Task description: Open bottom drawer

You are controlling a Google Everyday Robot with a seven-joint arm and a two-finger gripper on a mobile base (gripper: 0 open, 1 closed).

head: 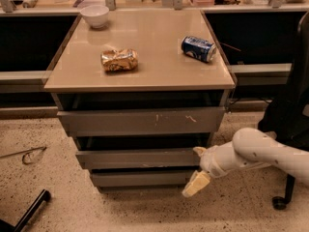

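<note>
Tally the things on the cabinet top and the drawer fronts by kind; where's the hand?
White bowl: 1
Crumpled snack bag: 1
Blue can: 1
Drawer fronts: 3 (top drawer, middle drawer, bottom drawer)
Total: 6
Hand: by the bottom drawer's right end as pictured.

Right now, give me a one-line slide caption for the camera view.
Cream-tipped gripper at the right end of the slim grey bottom drawer of a three-drawer cabinet with a tan top.
</note>
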